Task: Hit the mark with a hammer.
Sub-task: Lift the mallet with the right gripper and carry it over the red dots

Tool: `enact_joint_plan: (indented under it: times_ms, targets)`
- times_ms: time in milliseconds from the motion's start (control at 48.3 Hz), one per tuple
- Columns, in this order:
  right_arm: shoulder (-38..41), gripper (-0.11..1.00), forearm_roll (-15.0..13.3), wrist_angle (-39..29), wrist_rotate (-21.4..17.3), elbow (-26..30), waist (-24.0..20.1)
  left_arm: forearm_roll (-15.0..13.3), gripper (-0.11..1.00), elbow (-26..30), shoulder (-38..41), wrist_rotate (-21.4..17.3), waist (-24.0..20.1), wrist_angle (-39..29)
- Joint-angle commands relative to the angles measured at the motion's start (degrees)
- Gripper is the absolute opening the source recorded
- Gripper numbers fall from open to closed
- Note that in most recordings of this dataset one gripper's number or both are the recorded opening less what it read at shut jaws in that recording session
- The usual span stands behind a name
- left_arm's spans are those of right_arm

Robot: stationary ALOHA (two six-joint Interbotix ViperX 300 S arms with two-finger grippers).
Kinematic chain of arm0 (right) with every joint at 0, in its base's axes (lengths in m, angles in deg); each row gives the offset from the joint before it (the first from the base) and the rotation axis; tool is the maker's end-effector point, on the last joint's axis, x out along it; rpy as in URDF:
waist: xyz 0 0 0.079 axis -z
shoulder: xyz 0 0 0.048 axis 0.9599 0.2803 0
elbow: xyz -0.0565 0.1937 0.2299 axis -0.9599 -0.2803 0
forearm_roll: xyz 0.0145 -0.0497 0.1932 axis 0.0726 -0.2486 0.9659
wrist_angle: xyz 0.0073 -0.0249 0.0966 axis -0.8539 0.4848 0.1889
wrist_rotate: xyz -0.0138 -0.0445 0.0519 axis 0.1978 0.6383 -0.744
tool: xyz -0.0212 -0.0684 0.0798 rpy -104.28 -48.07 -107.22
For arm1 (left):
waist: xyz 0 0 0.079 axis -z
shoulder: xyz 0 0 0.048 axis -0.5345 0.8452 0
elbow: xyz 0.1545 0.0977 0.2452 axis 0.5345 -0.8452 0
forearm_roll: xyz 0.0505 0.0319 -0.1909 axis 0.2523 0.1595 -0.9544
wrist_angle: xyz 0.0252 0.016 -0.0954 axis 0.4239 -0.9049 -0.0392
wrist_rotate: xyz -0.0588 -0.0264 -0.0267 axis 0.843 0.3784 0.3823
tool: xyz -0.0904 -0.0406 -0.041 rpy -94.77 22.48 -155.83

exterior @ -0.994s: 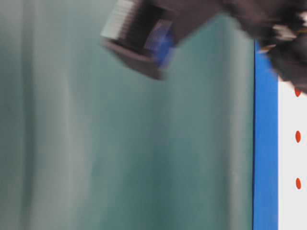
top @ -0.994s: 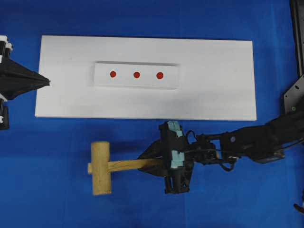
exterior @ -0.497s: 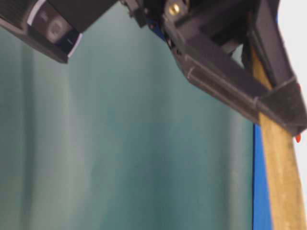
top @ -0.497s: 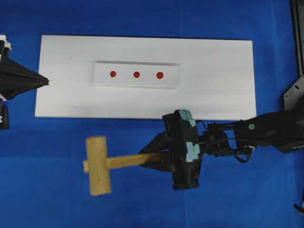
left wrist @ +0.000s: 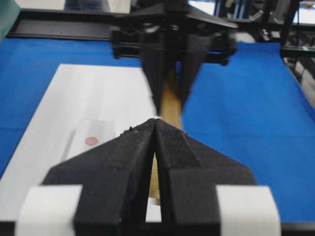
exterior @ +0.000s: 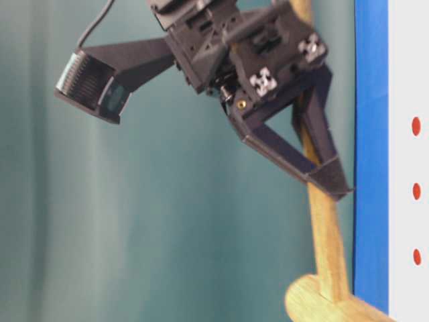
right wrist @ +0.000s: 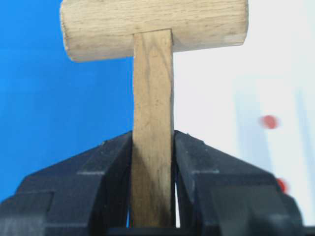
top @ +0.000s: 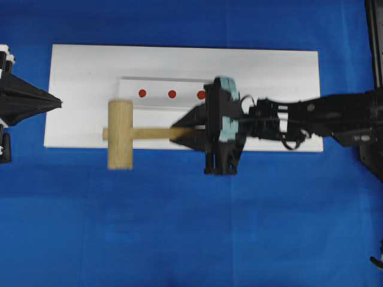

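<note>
The right gripper (top: 190, 130) clamps the handle of the hammer (top: 119, 134) and has carried it up off the blue cloth (top: 179, 239); a second ago it lay below the white board (top: 269, 89). Now the head hangs over the board's near-left edge, just short of the strip with three red marks (top: 172, 94). The blow looks close. The left gripper (top: 57, 103) sits shut and idle at the board's left end.

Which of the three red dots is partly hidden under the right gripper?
The rightmost red dot on the raised white strip; the middle dot and left dot show fully.
</note>
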Motion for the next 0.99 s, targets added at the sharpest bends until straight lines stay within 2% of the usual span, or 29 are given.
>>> enact_joint_plan:
  times_ms: [0, 269, 414, 580, 870, 973]
  targets:
    - [-2.46, 0.09, -0.09, 0.53, 1.76, 0.79, 1.23, -0.09, 0.00, 0.79, 0.26, 0.09, 0.00, 0.26]
    - [-3.43, 0.09, -0.88, 1.32, 5.01, 0.79, 2.20, 0.00, 0.00, 0.79, 0.26, 1.32, 0.00, 0.18]
    - [-3.96, 0.09, -3.25, 4.13, 9.84, 1.14, 2.29, -0.09, 0.00, 0.70, 0.26, 1.58, 0.00, 0.00]
    - [-4.04, 0.09, -5.62, 7.38, 20.21, 1.14, 2.72, -0.09, 0.00, 0.79, 0.26, 1.67, 0.00, 0.00]
    - [-4.04, 0.09, -5.10, 15.56, 42.01, 0.26, 2.99, -0.18, 0.00, 0.70, 0.26, 3.78, 0.00, -0.35]
    - [-4.04, 0.09, -3.69, 16.96, 46.58, 0.26, 3.08, -0.18, 0.00, 0.79, 0.26, 4.04, 0.00, -0.26]
